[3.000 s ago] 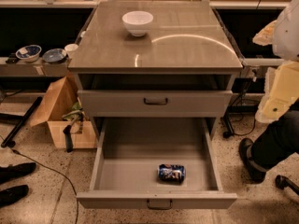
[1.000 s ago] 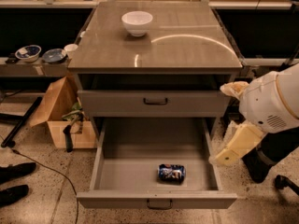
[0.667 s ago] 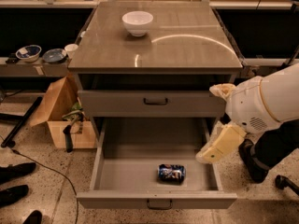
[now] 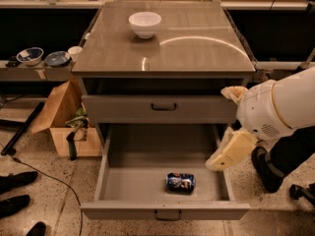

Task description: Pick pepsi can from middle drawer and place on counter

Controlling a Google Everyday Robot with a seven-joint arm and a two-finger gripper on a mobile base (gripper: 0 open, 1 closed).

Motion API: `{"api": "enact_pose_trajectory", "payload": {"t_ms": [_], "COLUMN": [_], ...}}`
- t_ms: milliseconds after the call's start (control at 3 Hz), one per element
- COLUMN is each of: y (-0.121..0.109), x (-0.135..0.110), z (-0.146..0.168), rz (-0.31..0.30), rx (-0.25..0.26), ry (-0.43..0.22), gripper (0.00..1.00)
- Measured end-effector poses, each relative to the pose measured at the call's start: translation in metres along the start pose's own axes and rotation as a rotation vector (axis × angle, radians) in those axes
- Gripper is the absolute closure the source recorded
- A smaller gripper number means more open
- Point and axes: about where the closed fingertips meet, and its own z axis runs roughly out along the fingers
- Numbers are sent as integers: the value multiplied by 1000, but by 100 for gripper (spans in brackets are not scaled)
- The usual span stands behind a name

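The pepsi can point(image 4: 180, 182) lies on its side on the floor of the open middle drawer point(image 4: 133, 181), near the front, right of centre. My gripper point(image 4: 224, 156), a cream-coloured end on the white arm, hangs over the drawer's right edge, above and to the right of the can and apart from it. The counter point(image 4: 197, 48) is the glossy top of the cabinet, with a white bowl point(image 4: 144, 23) near its back.
The upper drawer front point(image 4: 160, 109) is closed above the open drawer. A side shelf with blue bowls point(image 4: 29, 56) stands at the left, with an open cardboard box point(image 4: 61, 124) under it. Dark shoes point(image 4: 15, 200) are at the bottom left. A person's leg in dark trousers point(image 4: 275, 166) is at the right.
The arm has come in from the right and lowered, bringing the gripper leftward to the drawer's right edge. The can has not moved.
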Motion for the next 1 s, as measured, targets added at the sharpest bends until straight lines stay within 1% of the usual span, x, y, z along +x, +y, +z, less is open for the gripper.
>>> {"api": "enact_pose_trajectory", "payload": {"t_ms": [333,667,1000], "y": [-18,-39,-56], "x": [5,20,43], "z": [5,19,39], "rz": [-22,-49,-73], "rx": [61,109,142], "ry": [28,58,86], "gripper": [0,0,0]}}
